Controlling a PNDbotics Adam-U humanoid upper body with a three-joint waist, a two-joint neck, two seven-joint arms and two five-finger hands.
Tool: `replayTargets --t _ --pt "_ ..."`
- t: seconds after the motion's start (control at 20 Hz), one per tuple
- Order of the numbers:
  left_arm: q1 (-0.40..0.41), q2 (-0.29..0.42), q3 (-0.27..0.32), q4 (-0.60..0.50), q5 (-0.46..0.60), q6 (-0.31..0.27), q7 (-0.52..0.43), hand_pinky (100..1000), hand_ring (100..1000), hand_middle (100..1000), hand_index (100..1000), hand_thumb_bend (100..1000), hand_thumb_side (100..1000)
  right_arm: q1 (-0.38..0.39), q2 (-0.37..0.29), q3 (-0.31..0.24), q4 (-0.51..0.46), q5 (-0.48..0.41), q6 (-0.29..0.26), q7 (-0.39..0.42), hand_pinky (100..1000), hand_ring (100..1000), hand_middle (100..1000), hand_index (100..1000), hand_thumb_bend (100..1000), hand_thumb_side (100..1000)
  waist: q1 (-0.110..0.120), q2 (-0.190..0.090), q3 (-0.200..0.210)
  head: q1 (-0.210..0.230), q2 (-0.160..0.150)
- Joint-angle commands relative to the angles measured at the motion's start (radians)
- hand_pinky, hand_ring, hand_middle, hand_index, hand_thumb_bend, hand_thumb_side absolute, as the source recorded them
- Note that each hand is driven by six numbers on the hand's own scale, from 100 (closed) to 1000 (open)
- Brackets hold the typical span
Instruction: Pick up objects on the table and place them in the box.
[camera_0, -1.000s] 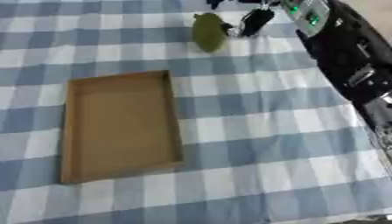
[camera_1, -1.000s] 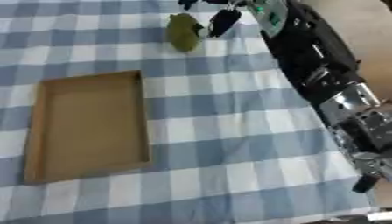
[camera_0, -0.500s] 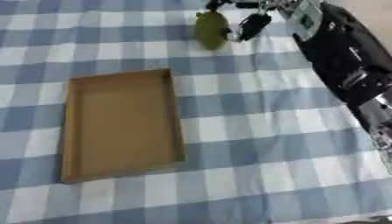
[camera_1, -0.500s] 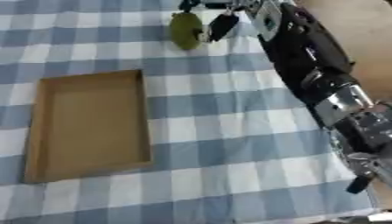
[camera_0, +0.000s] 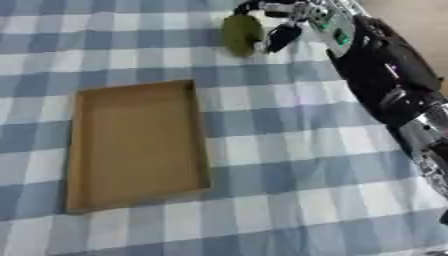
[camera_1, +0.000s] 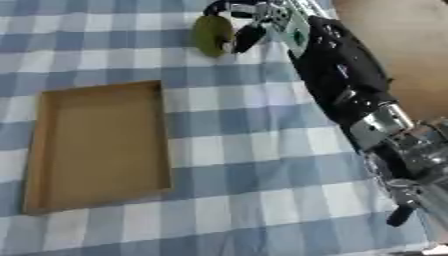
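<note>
Your right hand, its fingers curled round the green object at the table's far edge, has closed on it since a second ago, so the pick looks secured while the box sits empty, well apart.

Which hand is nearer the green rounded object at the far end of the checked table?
Right. The right hand is at the green rounded object, fingers curled over its top and right side. The left hand shows in neither view.
</note>
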Motion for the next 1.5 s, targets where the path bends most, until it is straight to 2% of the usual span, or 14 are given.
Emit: replayTargets --t 0.05,0.3,0.45,0.6,0.75,0.95,1.1,1.3,1.35,1.4,1.5 --pt "-0.011 0.017 0.003 -0.015 -0.001 -0.010 0.007 621 632 661 818 157 509 -0.012 -0.004 -0.006 0.005 0.024 0.005 -0.020 986 1000 845 1000 100 208 0.005 -0.015 0.003 -0.006 -0.013" --pt "-0.013 0.016 0.002 -0.015 0.001 -0.010 0.006 621 632 661 817 155 511 -0.008 0.006 -0.004 0.018 0.058 0.004 -0.043 939 1000 742 935 100 214 0.006 -0.012 0.007 -0.005 -0.015" --pt "-0.013 0.015 0.002 -0.015 0.005 -0.010 0.005 620 631 660 818 153 513 -0.006 0.013 -0.004 0.024 0.064 -0.006 -0.048 896 1000 606 857 100 225 0.006 -0.012 0.008 -0.004 -0.014" --pt "-0.015 0.016 0.003 -0.015 0.008 -0.011 0.005 620 631 659 817 155 510 -0.005 0.016 -0.002 0.024 0.068 -0.013 -0.062 849 1000 510 768 100 242 0.006 -0.013 0.008 -0.001 -0.013" --pt "-0.016 0.017 0.004 -0.015 0.009 -0.013 0.005 620 631 658 817 156 507 0.002 0.008 -0.005 0.018 0.061 -0.011 -0.104 822 999 468 717 100 245 0.006 -0.015 0.009 0.000 -0.013" --pt "-0.017 0.019 0.005 -0.015 0.009 -0.015 0.006 621 630 657 817 158 502 0.017 -0.015 0.001 -0.016 -0.002 0.009 -0.194 788 951 397 657 100 231 0.006 -0.018 0.009 0.001 -0.009" --pt "-0.015 0.021 0.006 -0.015 0.009 -0.016 0.006 621 630 656 817 159 501 0.024 -0.035 0.018 -0.055 -0.074 0.011 -0.224 783 947 417 683 100 218 0.006 -0.023 0.008 0.002 -0.005" --pt "-0.011 0.021 0.007 -0.015 0.010 -0.015 0.007 620 628 654 818 159 500 0.031 -0.078 0.047 -0.144 -0.162 0.011 -0.200 768 938 444 708 100 212 0.005 -0.029 0.004 0.005 0.001" --pt "-0.010 0.021 0.007 -0.015 0.010 -0.015 0.007 620 627 653 818 163 504 0.034 -0.093 0.054 -0.177 -0.187 0.012 -0.193 766 934 445 709 100 325 0.005 -0.031 0.003 0.007 0.003" --pt "-0.009 0.022 0.007 -0.015 0.010 -0.015 0.007 619 626 652 818 159 500 0.038 -0.108 0.061 -0.214 -0.206 0.018 -0.188 764 930 444 709 100 210 0.005 -0.033 0.002 0.008 0.004" --pt "-0.007 0.023 0.008 -0.015 0.010 -0.015 0.008 619 626 651 818 159 498 0.045 -0.135 0.071 -0.284 -0.253 0.034 -0.182 759 924 446 711 100 208 0.005 -0.036 0.000 0.010 0.005"
